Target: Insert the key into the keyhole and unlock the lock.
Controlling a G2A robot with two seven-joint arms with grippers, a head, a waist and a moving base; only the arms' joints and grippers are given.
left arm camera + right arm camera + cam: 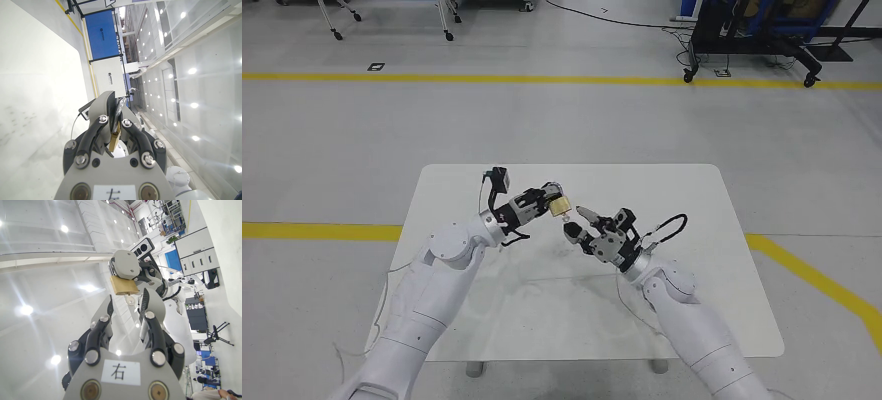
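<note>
A brass padlock (560, 205) hangs over the middle of the white table (682, 200), held at its upper part by my left gripper (550, 199). From the right wrist, the lock body (123, 286) sticks out below the left gripper's grey finger (124, 264). A silver key (130, 300) sits in the keyhole on the lock's underside. My right gripper (128, 297) is open just under the lock, its two fingers on either side of the key's head and apart from it. The left wrist view has the padlock (114, 141) squeezed between the shut left gripper (117, 97).
The table top around both arms is bare. Yellow floor lines (542, 78) run behind and beside the table. A black wheeled frame (752, 45) stands at the far right, well away.
</note>
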